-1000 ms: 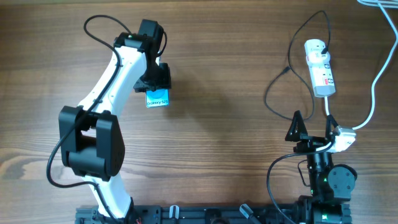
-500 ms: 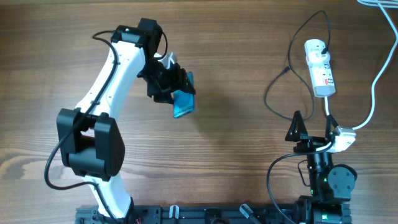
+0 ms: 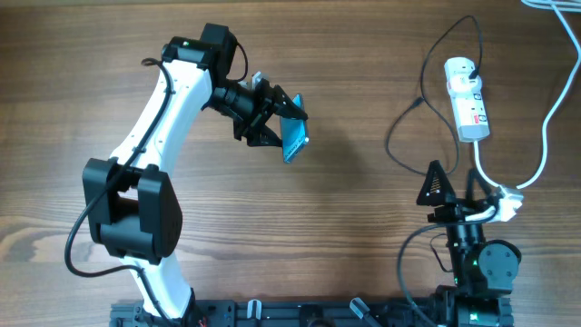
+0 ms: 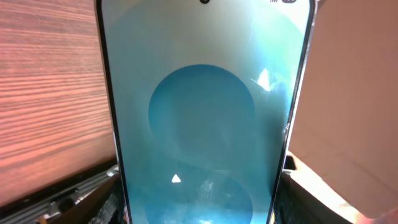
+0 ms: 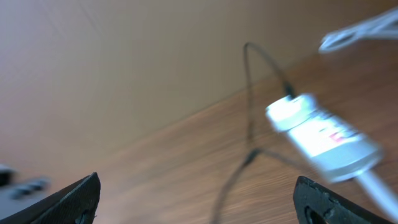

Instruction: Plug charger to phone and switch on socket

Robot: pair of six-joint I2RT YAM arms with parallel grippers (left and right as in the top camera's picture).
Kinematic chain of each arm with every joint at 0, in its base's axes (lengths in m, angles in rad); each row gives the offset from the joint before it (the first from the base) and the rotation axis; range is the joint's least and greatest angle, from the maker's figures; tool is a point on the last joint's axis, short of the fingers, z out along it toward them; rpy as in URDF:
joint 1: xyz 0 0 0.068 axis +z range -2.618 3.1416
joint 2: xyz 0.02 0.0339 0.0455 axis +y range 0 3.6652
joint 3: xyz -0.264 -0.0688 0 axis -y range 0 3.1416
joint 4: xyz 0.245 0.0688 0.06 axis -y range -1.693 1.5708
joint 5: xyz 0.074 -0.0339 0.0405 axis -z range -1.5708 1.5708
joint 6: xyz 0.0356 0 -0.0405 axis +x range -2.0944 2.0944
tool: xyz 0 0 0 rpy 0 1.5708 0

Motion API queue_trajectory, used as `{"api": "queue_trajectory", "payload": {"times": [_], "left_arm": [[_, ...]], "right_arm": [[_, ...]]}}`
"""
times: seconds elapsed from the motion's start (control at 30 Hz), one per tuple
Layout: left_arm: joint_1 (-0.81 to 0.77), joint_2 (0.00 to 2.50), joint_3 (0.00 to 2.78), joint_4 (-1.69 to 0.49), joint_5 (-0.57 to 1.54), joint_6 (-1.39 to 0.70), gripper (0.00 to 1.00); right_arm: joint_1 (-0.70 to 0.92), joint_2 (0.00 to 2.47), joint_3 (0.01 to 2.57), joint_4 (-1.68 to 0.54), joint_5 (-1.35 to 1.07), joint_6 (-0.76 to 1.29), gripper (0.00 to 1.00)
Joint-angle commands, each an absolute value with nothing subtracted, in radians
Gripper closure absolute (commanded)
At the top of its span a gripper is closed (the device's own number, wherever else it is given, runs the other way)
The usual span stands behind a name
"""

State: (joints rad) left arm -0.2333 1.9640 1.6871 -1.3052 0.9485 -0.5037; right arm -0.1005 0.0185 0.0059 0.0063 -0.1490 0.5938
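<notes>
- Overhead view: the left gripper has its fingers clamped on the phone, which is tilted on edge over the table. At far right lies the socket, with the charger looping beside it.
- Left wrist view: only here does the phone's turquoise screen fill the frame.
- Right wrist view: the right gripper has its fingers wide apart, facing the blurred socket.

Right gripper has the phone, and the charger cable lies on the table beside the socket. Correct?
Not quite: the left gripper has the phone, as the overhead view shows. The charger cable does lie on the table beside the socket.
</notes>
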Motion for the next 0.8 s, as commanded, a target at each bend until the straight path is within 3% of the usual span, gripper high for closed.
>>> {"api": "queue_trajectory", "payload": {"times": [0.0,0.13,0.23,0.3,0.33,0.4,0.43,0.6,0.63,0.67,0.77], "left_arm": [[-0.232,1.962,1.713,-1.305,1.075,-0.537,0.60],[-0.232,1.962,1.713,-1.305,1.111,-0.544,0.61],[-0.232,1.962,1.713,-1.304,1.110,-0.544,0.61],[-0.232,1.962,1.713,-1.288,1.098,-0.544,0.61],[-0.232,1.962,1.713,-1.279,1.087,-0.545,0.61],[-0.232,1.962,1.713,-1.230,1.072,-0.552,0.60],[-0.232,1.962,1.713,-1.201,1.072,-0.562,0.60],[-0.232,1.963,1.713,-1.091,0.987,-0.654,0.57],[-0.232,1.963,1.713,-1.078,0.969,-0.664,0.57],[-0.232,1.963,1.713,-1.068,0.967,-0.664,0.58],[-0.232,1.963,1.713,-1.069,0.967,-0.668,0.58]], "right_arm": [[-0.099,0.030,0.005,0.030,-0.419,1.052,0.00],[-0.099,0.066,0.005,0.033,-0.601,1.061,0.00],[-0.099,0.075,0.005,0.034,-0.606,1.269,0.00],[-0.098,0.076,0.005,0.043,-0.588,1.280,0.01],[-0.098,0.076,0.005,0.068,-0.573,1.225,0.02],[-0.098,0.081,0.033,0.086,-0.582,1.120,0.15],[-0.098,0.101,0.067,0.037,-0.554,1.041,0.16],[-0.098,0.362,0.374,-0.308,-0.508,0.619,0.14],[-0.098,0.431,0.443,-0.353,-0.509,0.549,0.06],[-0.096,0.508,0.521,-0.396,-0.509,0.497,0.01],[-0.039,0.685,0.662,-0.419,-0.521,0.442,0.01]]}}
